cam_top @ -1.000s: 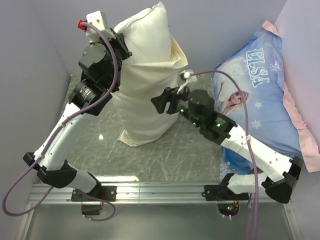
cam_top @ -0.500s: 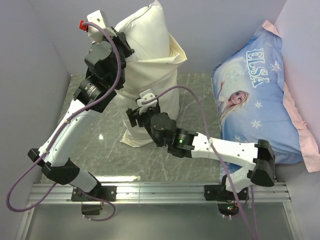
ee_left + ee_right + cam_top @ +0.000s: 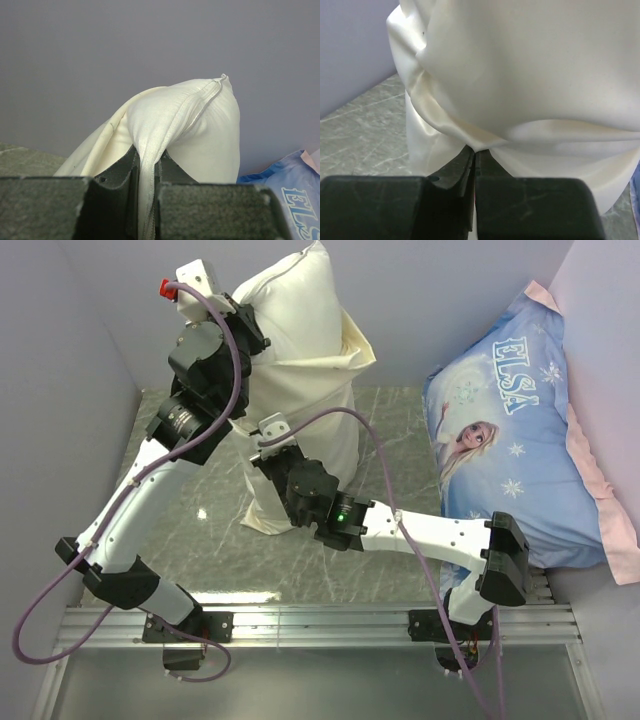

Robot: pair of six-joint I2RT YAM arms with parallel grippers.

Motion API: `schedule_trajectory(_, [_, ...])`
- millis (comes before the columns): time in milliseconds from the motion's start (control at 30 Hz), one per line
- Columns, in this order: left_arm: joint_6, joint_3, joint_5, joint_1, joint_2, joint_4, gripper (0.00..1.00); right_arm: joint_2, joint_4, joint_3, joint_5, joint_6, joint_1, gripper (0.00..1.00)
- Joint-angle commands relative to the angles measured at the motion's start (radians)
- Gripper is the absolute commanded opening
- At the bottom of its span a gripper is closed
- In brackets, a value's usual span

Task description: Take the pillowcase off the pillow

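My left tool [image 3: 147, 167] pinched the top corner of the pillow [image 3: 295, 300], upright on the bench [image 3: 400, 425], apparently as an anchor. My right tool [image 3: 474, 162] clamped a low pillowcase [image 3: 322, 405] fold, for dragging it off.

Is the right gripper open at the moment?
No, the right gripper is shut, its fingers pressed together on a pinched fold of the pillowcase.

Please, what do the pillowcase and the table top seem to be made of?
Pillowcase: thin woven cloth, perhaps cotton or a satin blend; it folds softly and has a faint sheen.
Table top: looks like grey marble, with pale veins and a polished glare; it may be a printed sheet.
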State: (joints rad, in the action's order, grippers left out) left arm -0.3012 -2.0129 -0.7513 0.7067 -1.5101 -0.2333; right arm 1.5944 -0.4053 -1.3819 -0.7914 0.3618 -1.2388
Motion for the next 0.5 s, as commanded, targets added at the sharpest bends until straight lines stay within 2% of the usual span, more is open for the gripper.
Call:
schedule_trajectory(0, [-0.006, -0.040, 0.032, 0.004, -0.005, 0.014, 0.01, -0.019, -0.066, 0.010, 0.029, -0.010, -0.016, 0.00])
schedule_trajectory(233, [0.001, -0.101, 0.046, 0.004, -0.030, 0.000, 0.01, -0.057, -0.001, 0.145, 0.116, -0.158, -0.056, 0.00])
schedule_trajectory(467, [0.011, -0.148, 0.055, 0.005, -0.047, -0.005, 0.00, 0.015, 0.077, 0.268, 0.156, -0.329, -0.079, 0.00])
